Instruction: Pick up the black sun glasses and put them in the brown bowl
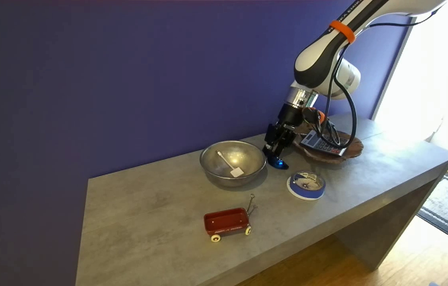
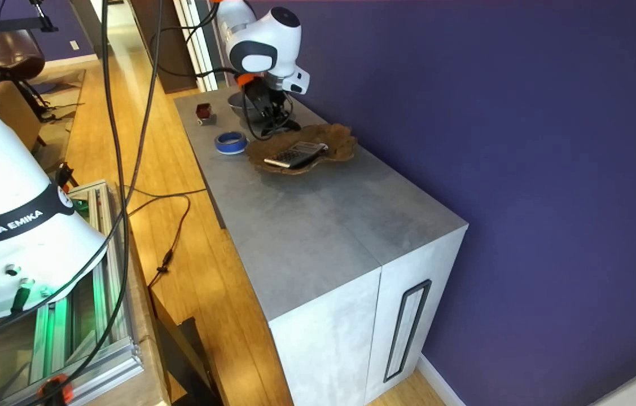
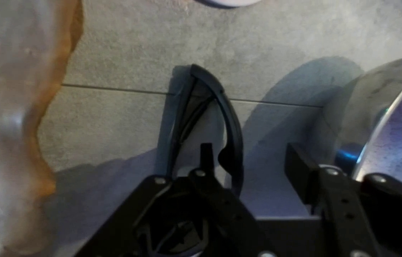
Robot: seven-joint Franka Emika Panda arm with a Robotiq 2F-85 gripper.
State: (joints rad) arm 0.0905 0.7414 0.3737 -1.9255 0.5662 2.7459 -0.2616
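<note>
Table (image 1: 148, 226): grey, one long edge along the purple wall (image 1: 128, 79), the front edge opposite
Arm (image 1: 309, 59): white and black, base beyond the front edge, wrist angled down near the wall edge
Brown bowl (image 2: 336, 134): wide, shallow, wavy-rimmed; near the wall edge
Steel bowl (image 1: 231, 182): round, deeper; farther along the same wall edge
Gripper (image 3: 250, 157): black, jaws apart, pointing down between the two bowls
Calculator (image 2: 298, 153): lying tilted in the brown bowl, in both exterior views
Wagon (image 1: 227, 222): red, pale wheels, handle raised; toward the front edge
Disc (image 1: 307, 193): round, blue and white; on the brown bowl's front-edge side
Glasses (image 3: 234, 132): black, folded; on the table near the wall edge, between the two bowls, apart from both; in the wrist view one finger shows over the inside of the fold, the other on the steel bowl's side; contact cannot be told
Stick (image 1: 237, 172): white, square-ended; leaning inside the steel bowl
</note>
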